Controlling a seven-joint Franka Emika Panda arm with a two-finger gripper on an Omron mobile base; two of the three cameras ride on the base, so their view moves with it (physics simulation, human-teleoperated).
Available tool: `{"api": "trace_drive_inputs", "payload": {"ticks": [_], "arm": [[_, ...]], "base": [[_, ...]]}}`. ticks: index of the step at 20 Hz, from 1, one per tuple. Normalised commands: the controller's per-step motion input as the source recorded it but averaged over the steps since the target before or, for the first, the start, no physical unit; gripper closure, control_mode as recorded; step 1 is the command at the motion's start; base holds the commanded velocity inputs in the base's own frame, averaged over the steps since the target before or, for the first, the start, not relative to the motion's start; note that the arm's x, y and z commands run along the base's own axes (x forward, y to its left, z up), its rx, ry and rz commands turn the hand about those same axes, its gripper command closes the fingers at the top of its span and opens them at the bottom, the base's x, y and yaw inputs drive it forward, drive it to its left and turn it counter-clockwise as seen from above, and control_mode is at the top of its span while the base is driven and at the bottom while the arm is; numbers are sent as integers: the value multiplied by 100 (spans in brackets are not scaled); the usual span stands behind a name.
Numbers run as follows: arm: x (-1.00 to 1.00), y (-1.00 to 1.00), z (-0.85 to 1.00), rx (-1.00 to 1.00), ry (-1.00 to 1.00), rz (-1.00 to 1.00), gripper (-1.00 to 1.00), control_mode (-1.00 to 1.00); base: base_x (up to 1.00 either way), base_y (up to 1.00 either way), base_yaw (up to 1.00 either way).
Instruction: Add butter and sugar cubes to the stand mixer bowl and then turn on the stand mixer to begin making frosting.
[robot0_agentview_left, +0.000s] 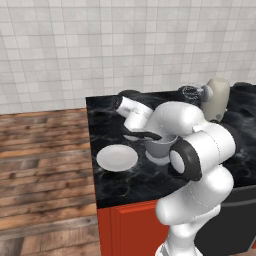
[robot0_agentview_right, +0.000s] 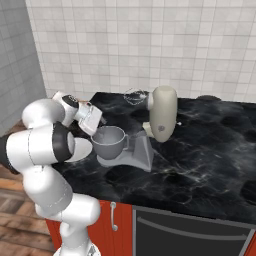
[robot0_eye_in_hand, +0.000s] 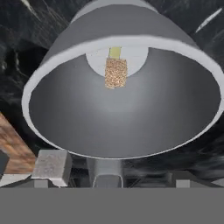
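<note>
Grey metal stand mixer bowl (robot0_agentview_left: 161, 146) is sitting under my hand (robot0_agentview_left: 144, 135) on the bench (robot0_agentview_left: 115, 185). From the right, the stand mixer (robot0_agentview_right: 161, 120) is waiting to be switched on. Looking down, butter (robot0_eye_in_hand: 115, 52) and sugar cubes (robot0_eye_in_hand: 116, 73) are lying inside; my fingers (robot0_eye_in_hand: 52, 166) are spread, released.

You have the stand mixer (robot0_agentview_right: 150, 130) standing on the dark marbled counter (robot0_agentview_right: 210, 155), its cream head tilted back and the wire whisk (robot0_agentview_right: 133, 96) raised toward the tiled wall. The grey bowl (robot0_agentview_right: 108, 141) sits on the mixer's flat grey base. Your arm (robot0_agentview_right: 47, 150) bends in from the left, its hand (robot0_agentview_right: 89, 118) angled down just beside the bowl's left rim. Red cabinets (robot0_agentview_right: 107, 225) run below.
</note>
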Motion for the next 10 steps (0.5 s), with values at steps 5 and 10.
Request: {"api": "trace_drive_inputs", "payload": {"ticks": [5, 10], "arm": [[-14, -20, 60, 15, 0, 0, -100, -100], [-5, -14, 25, 18, 5, 0, -100, -100]], "base": [[0, 0, 0], [0, 0, 0]]}}
